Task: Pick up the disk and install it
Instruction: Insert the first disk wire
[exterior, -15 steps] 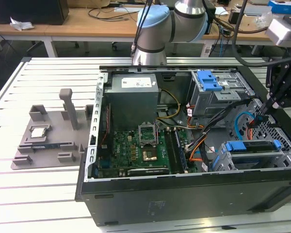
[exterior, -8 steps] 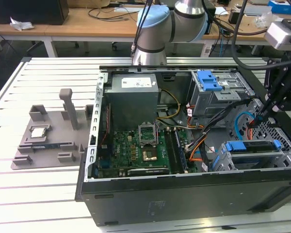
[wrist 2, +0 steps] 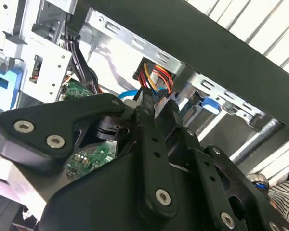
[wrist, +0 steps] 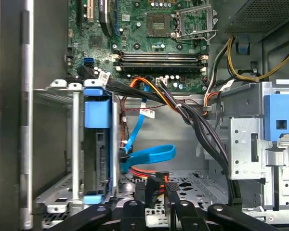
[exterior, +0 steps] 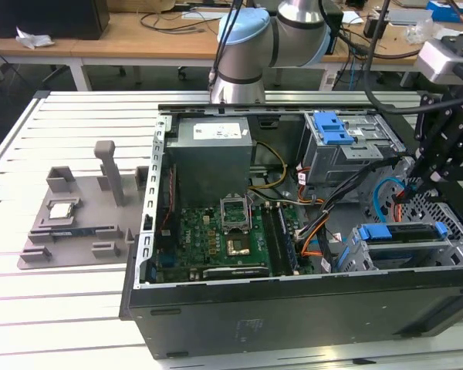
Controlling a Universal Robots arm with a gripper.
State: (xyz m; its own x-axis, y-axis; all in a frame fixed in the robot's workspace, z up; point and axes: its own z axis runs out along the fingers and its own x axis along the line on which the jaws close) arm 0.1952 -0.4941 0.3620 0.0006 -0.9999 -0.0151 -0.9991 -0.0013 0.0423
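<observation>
The disk (exterior: 402,234) stands on edge inside the lower drive cage at the case's corner on the exterior view's right, its blue side rails along the top. In the first wrist view the disk (wrist: 97,153) sits in that bay between its blue rails. My gripper (exterior: 413,189) hangs inside the case just beyond the cage, apart from the disk. Its tips are slightly apart, beside an orange cable's plug (wrist: 160,176) in the first wrist view. In the second wrist view the gripper (wrist 2: 151,104) points at a bundle of coloured wires.
The open computer case (exterior: 293,308) holds a motherboard (exterior: 216,239), a grey power supply (exterior: 212,154) and an upper cage with a blue latch (exterior: 336,129). Blue and black cables (wrist: 149,155) cross the floor by the gripper. A grey fixture (exterior: 69,220) lies on the exterior view's left.
</observation>
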